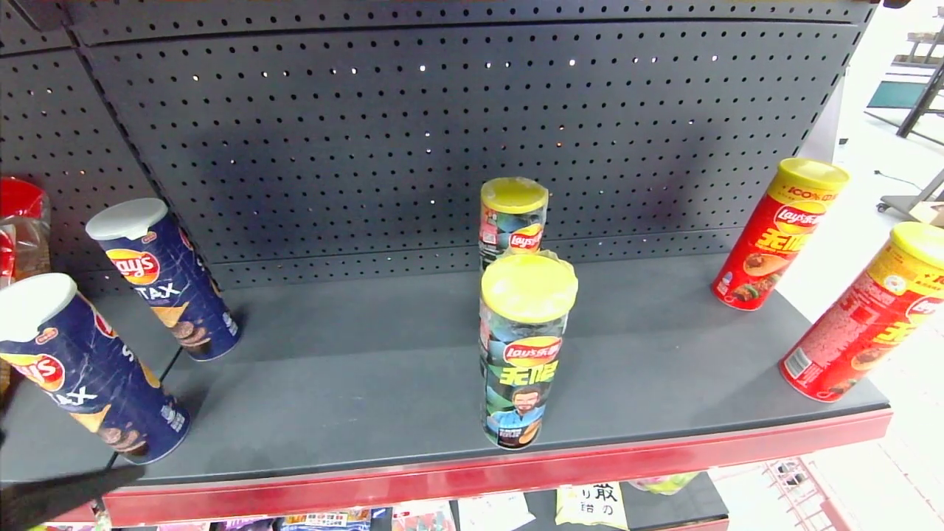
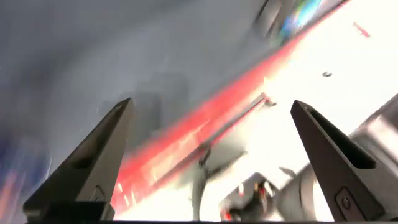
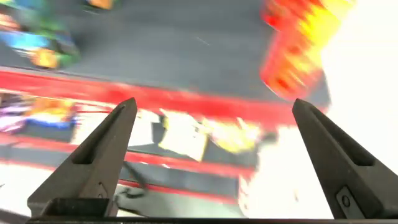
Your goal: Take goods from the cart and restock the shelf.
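Note:
Several crisp cans stand on the dark shelf (image 1: 354, 383). Two blue ones with white lids (image 1: 166, 276) (image 1: 88, 369) are at the left. In the middle, two green ones with yellow lids (image 1: 514, 221) (image 1: 525, 354) stand one behind the other. Two red ones (image 1: 782, 232) (image 1: 863, 317) are at the right. My left gripper (image 2: 211, 102) is open and holds nothing, with the shelf's red front edge (image 2: 205, 124) blurred beyond it. My right gripper (image 3: 214, 101) is also open and holds nothing, in front of the red edge (image 3: 186, 93), with a blurred red can (image 3: 292, 50) farther off.
A perforated dark back panel (image 1: 442, 147) closes the shelf behind. A red-lidded jar (image 1: 18, 221) stands at the far left. Packaged goods (image 1: 590, 501) lie on the lower shelf. Bare shelf surface lies between the blue, green and red cans. Bright floor (image 1: 900, 184) lies to the right.

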